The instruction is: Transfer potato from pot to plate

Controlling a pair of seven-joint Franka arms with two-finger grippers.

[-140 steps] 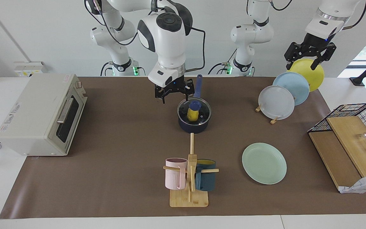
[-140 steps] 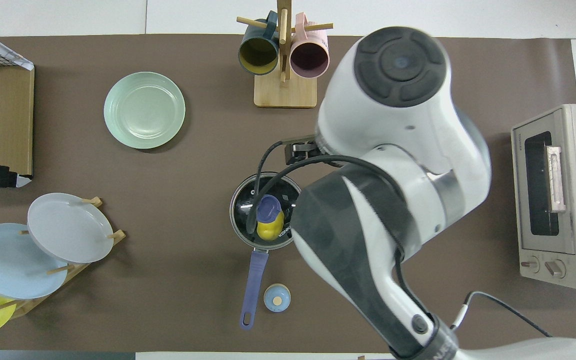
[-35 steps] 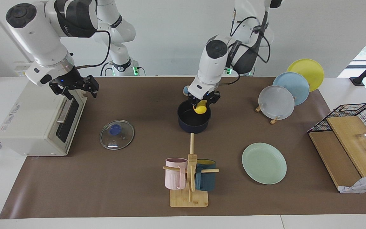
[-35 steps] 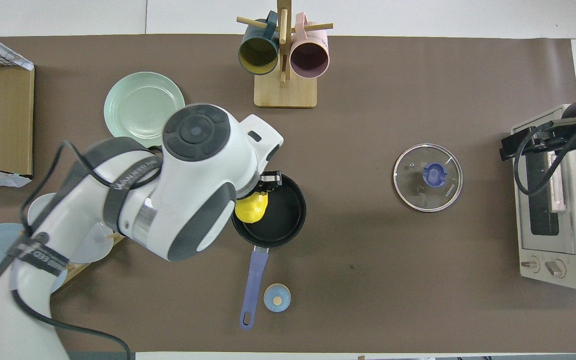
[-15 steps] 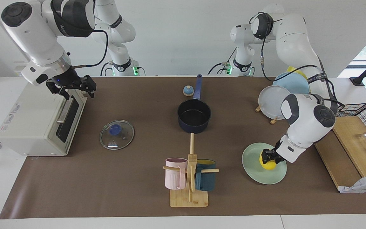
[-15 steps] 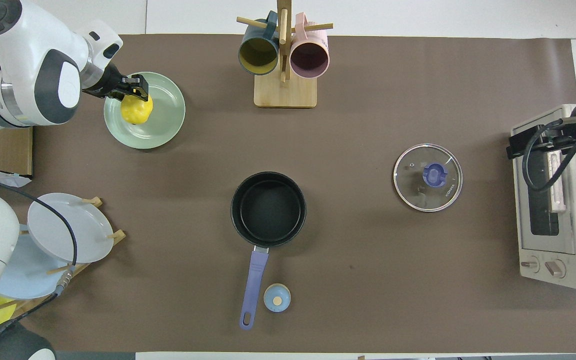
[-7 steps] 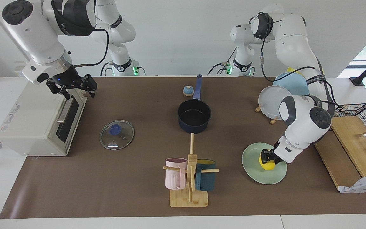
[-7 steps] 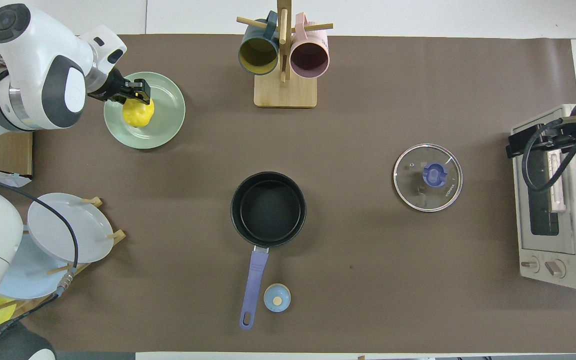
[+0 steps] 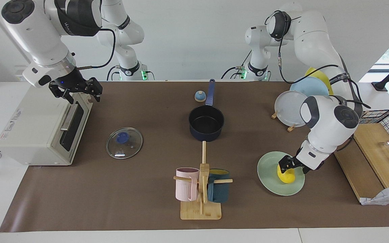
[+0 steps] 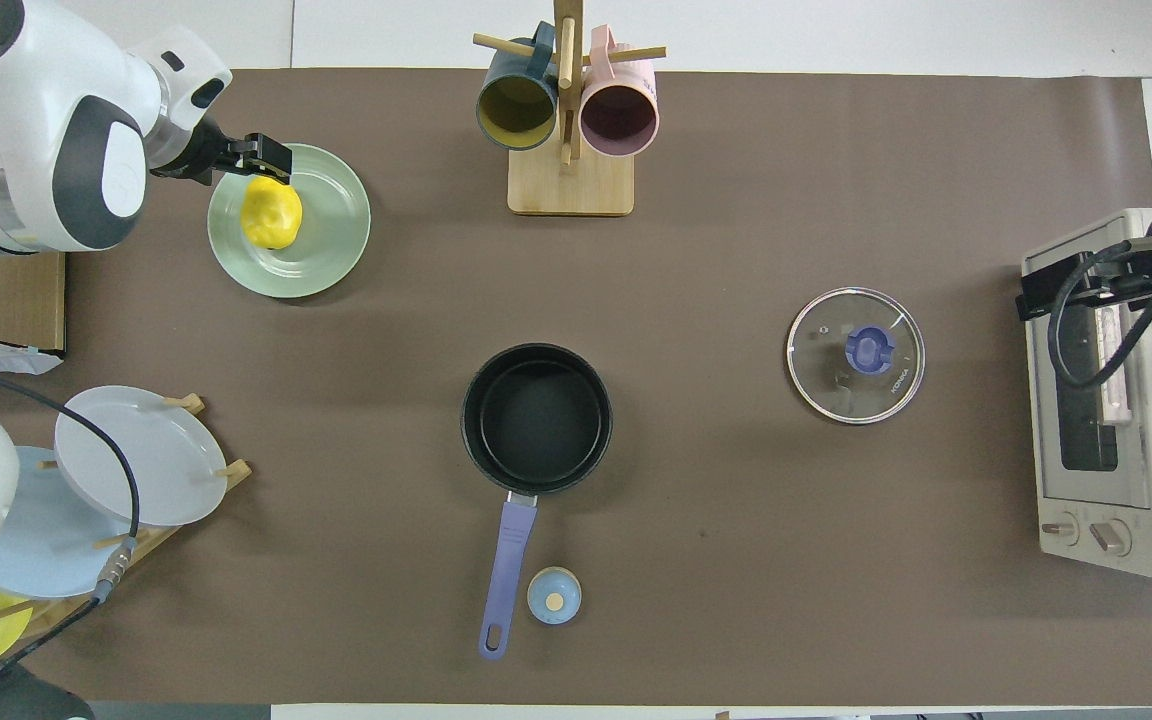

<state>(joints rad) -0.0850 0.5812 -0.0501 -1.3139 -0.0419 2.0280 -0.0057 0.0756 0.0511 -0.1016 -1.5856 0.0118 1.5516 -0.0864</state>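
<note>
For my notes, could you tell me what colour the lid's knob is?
Blue; the lid shows it best in the overhead view.

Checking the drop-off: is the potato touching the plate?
Touching. In the facing view the potato lies on the plate, with the left tool above it.

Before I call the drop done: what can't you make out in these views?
- Whether the left gripper touches the small yellow potato on the pale mint-green plate: their outlines meet in both views.
- Right gripper over the white toaster oven: overhead view's edge and cables hide most of it.
</note>
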